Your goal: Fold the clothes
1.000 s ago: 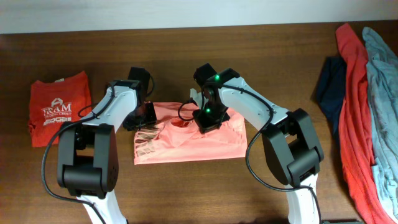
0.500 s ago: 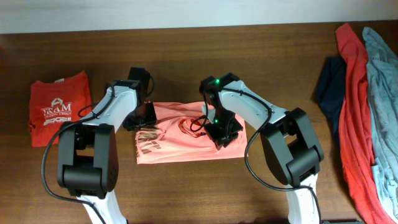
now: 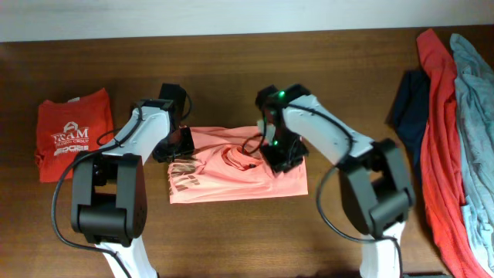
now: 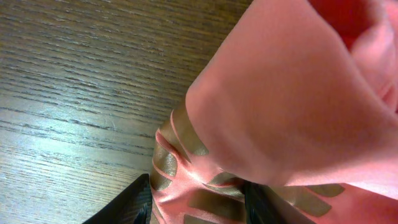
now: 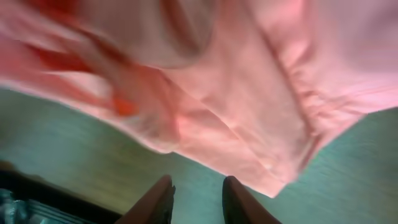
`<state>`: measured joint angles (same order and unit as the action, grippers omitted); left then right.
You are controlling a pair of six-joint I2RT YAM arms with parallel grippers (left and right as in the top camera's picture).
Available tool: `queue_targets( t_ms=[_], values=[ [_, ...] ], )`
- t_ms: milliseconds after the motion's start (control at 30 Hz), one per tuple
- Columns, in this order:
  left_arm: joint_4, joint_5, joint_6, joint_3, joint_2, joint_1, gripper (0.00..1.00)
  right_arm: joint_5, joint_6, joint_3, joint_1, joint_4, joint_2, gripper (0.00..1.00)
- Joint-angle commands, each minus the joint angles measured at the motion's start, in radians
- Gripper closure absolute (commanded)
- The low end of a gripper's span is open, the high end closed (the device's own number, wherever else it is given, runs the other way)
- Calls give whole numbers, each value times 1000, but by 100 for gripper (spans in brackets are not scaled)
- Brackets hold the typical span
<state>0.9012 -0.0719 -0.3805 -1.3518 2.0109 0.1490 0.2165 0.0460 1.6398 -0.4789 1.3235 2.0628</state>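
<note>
Mid-fold: the salmon-pink shirt [image 3: 231,174] lay half-gathered at the middle of the table [image 3: 347,54].
The left pincer [image 4: 199,208] was part open at the shirt's printed left edge. The right pincer [image 5: 198,199] hung apart and empty over its right half. Next, I judge, the rumpled middle needed smoothing. A red logo shirt [image 3: 71,139] lay well left of it and unfolded clothes [image 3: 451,116] far right, neither obstructing.

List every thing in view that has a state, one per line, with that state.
salmon-pink shirt: partly folded, lying flat, rumpled at its middle.
red logo shirt: folded, lying flat.
coral-red garment: unfolded, heaped.
grey-blue garment: unfolded, heaped.
navy garment: unfolded, crumpled.
left gripper: jaws part open at the salmon-pink shirt's edge.
right gripper: jaws open, empty.
</note>
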Motion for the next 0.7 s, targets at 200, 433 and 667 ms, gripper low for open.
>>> queue_targets(
  t_ms=[200,433,667],
  values=[
    [-6,-15,16,13,31,-6,52,245,-68,24,-27,-137,-58,67],
    [-6,-15,16,13,31,-6,52,304,-64,-1,-58,-245,23,67],
    [-1,-16,16,13,31,-6,52,244,-63,-3,-49,-265,107,67]
  ],
)
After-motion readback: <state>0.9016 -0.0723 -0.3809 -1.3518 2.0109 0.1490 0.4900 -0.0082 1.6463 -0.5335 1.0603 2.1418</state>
